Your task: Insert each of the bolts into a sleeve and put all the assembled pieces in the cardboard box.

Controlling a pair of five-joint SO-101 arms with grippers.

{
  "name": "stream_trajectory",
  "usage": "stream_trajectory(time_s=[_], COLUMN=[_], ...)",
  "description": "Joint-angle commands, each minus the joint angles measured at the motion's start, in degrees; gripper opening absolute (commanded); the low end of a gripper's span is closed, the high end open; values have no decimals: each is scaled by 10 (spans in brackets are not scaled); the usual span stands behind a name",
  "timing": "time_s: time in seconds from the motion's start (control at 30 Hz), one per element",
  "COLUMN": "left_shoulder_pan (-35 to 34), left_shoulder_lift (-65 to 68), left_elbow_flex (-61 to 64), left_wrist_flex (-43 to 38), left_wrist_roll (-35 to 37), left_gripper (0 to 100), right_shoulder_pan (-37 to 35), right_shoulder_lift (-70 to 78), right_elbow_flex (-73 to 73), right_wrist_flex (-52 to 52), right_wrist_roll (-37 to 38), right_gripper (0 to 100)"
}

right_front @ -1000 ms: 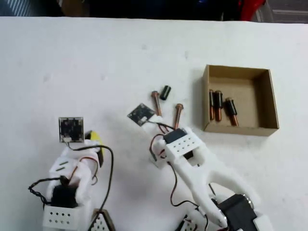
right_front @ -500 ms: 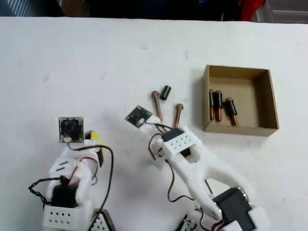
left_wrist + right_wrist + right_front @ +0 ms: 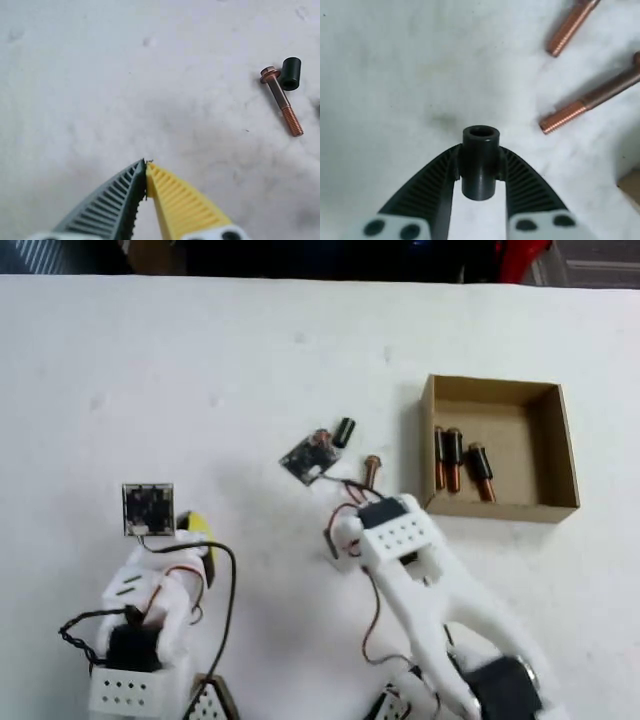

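Loose bolt (image 3: 572, 21): two. Sleeve (image 3: 480, 160): two. Assembled piece (image 3: 453, 458): three. Box (image 3: 520, 440): one.

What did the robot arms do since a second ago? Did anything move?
The right arm swung farther out over the table and a little toward the cardboard box, closer to the two loose bolts. Its end effector grips a black sleeve. The left arm, the loose sleeve and the three assembled pieces in the box stayed put.

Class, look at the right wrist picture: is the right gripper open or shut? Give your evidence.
Shut. The right gripper clamps a short black cylindrical sleeve; both ribbed fingers touch its sides.
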State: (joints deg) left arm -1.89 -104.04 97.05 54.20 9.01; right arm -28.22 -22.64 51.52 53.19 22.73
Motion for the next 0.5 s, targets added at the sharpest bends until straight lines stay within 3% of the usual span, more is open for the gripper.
stream_trajectory(time_s=[0.0,0.2,0.47], left_shoulder_pan=[-1,1,1], left_shoulder_lift=[-5,-5,-5], left_elbow_flex=[0,0,-1], left_wrist_flex=[4,23,6], left_wrist_roll=[-59,-158,-156], left_gripper=[24,24,24], right_shoulder_pan=[8,10,11], right_shoulder_lift=[-106,-256,-443], right_elbow_flex=[-11,-11,-11], right_wrist_flex=[33,91,184], right_wrist_roll=[3,3,3], right_gripper=[16,16,16])
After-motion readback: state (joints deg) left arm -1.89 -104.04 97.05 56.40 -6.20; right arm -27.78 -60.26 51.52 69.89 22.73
